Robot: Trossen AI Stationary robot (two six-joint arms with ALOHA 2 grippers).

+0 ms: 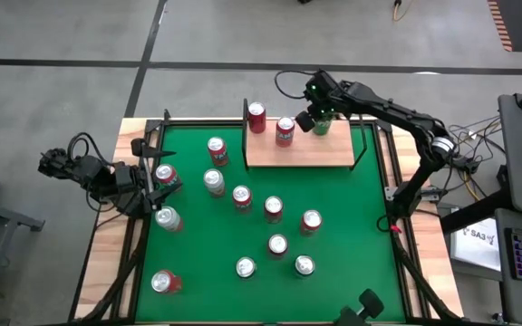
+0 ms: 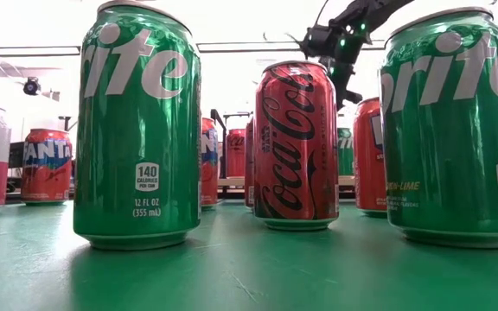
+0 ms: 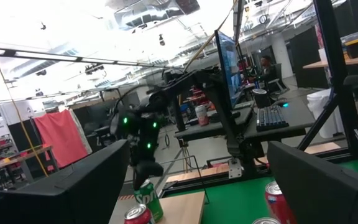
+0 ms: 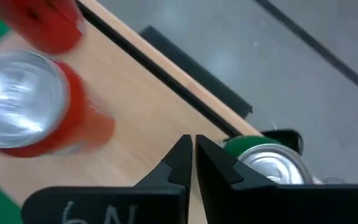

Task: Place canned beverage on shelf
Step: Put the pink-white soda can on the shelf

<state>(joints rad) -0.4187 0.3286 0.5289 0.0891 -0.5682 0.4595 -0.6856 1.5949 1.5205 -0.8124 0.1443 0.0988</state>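
Note:
The shelf (image 1: pixel 320 152), a tan board with black uprights, stands at the table's far side. On it stand two red cans (image 1: pixel 256 118) (image 1: pixel 285 131) and a green can (image 1: pixel 321 125). My right gripper (image 1: pixel 307 117) hangs shut just above the green can (image 4: pixel 267 163), a little to its left, its fingertips (image 4: pixel 189 149) over bare board. Seen from the left wrist, it (image 3: pixel 143 167) stands above the can's top (image 3: pixel 146 194). My left gripper (image 1: pixel 157 181) waits open at the table's left edge, with nothing between its fingers (image 3: pixel 92 177).
Several red and green cans stand upright on the green felt (image 1: pixel 352 208), two of them (image 1: pixel 164 175) (image 1: pixel 167 217) close by my left gripper. In the low view, tall cans (image 2: pixel 137 130) (image 2: pixel 296 142) (image 2: pixel 452 130) stand near the front edge. Bare felt lies along the right side.

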